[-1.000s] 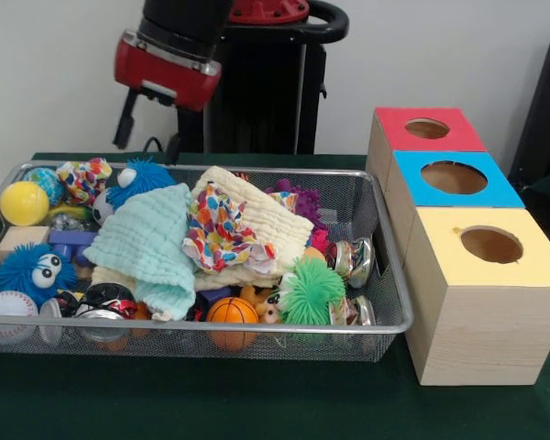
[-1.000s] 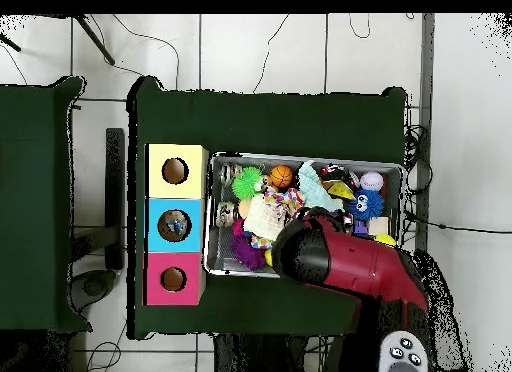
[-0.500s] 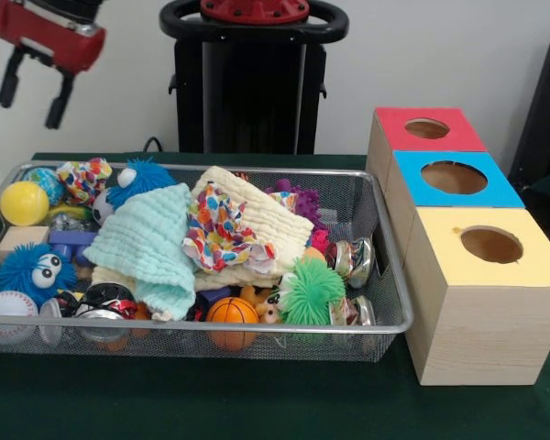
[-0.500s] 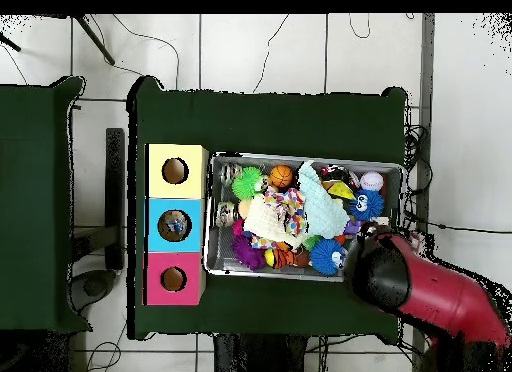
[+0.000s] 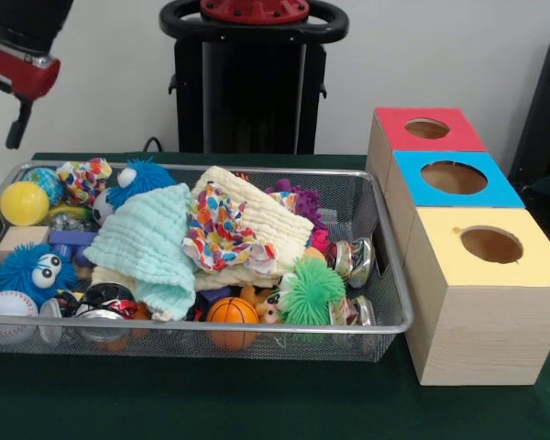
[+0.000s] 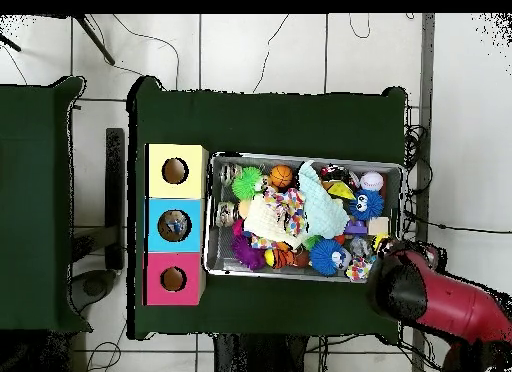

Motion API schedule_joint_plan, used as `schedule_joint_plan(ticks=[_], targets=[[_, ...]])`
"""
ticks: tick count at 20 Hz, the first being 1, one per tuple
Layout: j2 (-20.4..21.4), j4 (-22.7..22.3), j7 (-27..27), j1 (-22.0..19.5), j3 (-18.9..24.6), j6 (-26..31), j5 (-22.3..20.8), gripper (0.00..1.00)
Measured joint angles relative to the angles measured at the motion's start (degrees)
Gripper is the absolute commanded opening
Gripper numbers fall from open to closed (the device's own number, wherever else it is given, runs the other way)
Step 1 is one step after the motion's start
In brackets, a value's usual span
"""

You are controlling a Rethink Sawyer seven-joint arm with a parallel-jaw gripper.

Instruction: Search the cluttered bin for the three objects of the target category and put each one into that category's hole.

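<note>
The red and black arm (image 6: 440, 303) reaches in from the robot's base side and ends past the table's corner, at the side of the table away from the coloured end. From across the table only its lowest part shows, at the upper left edge: a black wrist above a red band, high above the table surface. The gripper (image 5: 16, 124) hangs below that band as one dark finger slanting down; whether its fingers are spread or closed cannot be made out. From overhead the arm's rounded dark end (image 6: 395, 288) hides the gripper.
</note>
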State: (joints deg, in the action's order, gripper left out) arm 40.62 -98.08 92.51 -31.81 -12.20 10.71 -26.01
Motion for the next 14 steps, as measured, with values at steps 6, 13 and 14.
schedule_joint_plan(ticks=[6,13,14], targets=[[-4.6,0.1,0.0,4.1,-0.5,-3.8,-0.1,1.00],[-8.9,0.1,0.0,9.5,-1.5,-6.2,-0.1,1.00],[-9.3,0.1,0.0,9.6,-1.5,-6.2,-0.1,1.00]])
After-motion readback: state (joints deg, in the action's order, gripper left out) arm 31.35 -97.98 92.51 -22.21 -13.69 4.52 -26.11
